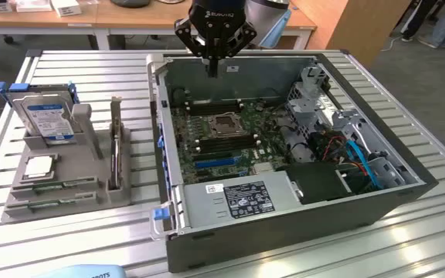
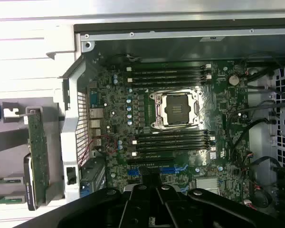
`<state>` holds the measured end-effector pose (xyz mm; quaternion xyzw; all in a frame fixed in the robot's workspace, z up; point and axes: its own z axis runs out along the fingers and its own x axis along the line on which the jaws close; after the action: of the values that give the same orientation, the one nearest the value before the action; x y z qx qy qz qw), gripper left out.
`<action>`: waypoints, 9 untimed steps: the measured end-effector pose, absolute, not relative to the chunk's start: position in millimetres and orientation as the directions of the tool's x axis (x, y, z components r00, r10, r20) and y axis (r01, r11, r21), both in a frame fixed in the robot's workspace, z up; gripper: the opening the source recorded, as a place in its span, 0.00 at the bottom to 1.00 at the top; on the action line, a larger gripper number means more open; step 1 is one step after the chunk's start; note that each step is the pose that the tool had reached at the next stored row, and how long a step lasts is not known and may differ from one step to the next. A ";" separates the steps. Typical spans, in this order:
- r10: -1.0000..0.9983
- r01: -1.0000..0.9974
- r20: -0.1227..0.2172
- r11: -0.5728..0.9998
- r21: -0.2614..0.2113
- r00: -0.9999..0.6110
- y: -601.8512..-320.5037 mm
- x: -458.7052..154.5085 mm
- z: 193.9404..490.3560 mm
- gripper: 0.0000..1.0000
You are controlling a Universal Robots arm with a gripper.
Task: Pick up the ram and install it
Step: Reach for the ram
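Lying flat in a grey holder (image 1: 21,215), the ram (image 1: 56,186) is running lengthwise left-to-right across the exterior view, well apart from the gripper (image 1: 213,73), which is hanging empty, fingers together, over the computer case (image 1: 284,231). A slatted metal table (image 1: 91,69) is carrying both; wooden desks (image 1: 130,20) are standing beyond.

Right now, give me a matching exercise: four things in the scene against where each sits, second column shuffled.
1. ram sticks
2. hard drive
3. gripper
4. processor socket

A. middle of the motherboard
B. shut, above the far wall of the case
C. lying flat in the gray holder, camera-side end in the exterior view
D. standing upright at the holder's far end

Pairs: 1-C, 2-D, 3-B, 4-A
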<state>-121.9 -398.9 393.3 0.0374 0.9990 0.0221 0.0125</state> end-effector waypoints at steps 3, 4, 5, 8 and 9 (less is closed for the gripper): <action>0.075 0.074 -0.023 0.996 0.045 -0.997 -398.8 -121.9 393.3 0.10; 0.075 0.074 -0.023 0.996 0.045 -0.997 -398.9 -121.9 393.3 0.10; 0.075 0.074 -0.023 0.996 0.045 -0.997 -398.8 -121.9 393.3 0.10; 0.075 0.074 -0.023 0.996 0.045 -0.997 -398.8 -121.9 393.3 0.10; 0.075 0.074 -0.023 0.996 0.045 -0.997 -398.9 -121.9 393.3 0.10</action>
<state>-121.9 -398.9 393.3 0.0374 0.9990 0.0221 0.0125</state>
